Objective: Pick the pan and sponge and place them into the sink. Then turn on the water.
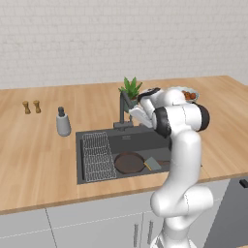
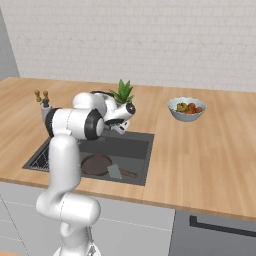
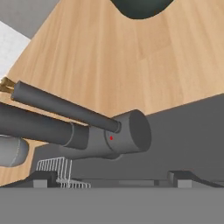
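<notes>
The faucet (image 3: 105,135) sits closest to the hand camera: its dark cylindrical base with a small red dot, and two dark bars (the thin lever above, the thicker spout below) running off to the left of that view. The gripper (image 3: 111,180) hangs just in front of it, and its two dark fingertips (image 3: 43,179) stand wide apart at the bottom edge with nothing between them, not touching the faucet as far as this view shows. Between the tips a bit of the wire rack (image 3: 57,168) shows, against the dark sink (image 3: 188,131) wall.

From the left base view, the white arm (image 1: 181,160) rises at the counter's front edge and bends its hand back over the sink toward the faucet. The pan (image 1: 129,162) lies flat on the basin floor, right of the ribbed rack, its handle pointing right. The sponge (image 1: 153,163) rests in the basin too, on or against that handle (which of the two is hard to tell). No stream falls from the spout.

On the wooden counter (image 2: 210,150), a small plant (image 2: 122,92) stands behind the faucet, a pale bowl of food (image 2: 186,109) sits well to the right of the sink, a grey soap dispenser (image 1: 63,122) stands just left of the basin, and two small brown shakers (image 1: 31,107) stand farther left.
</notes>
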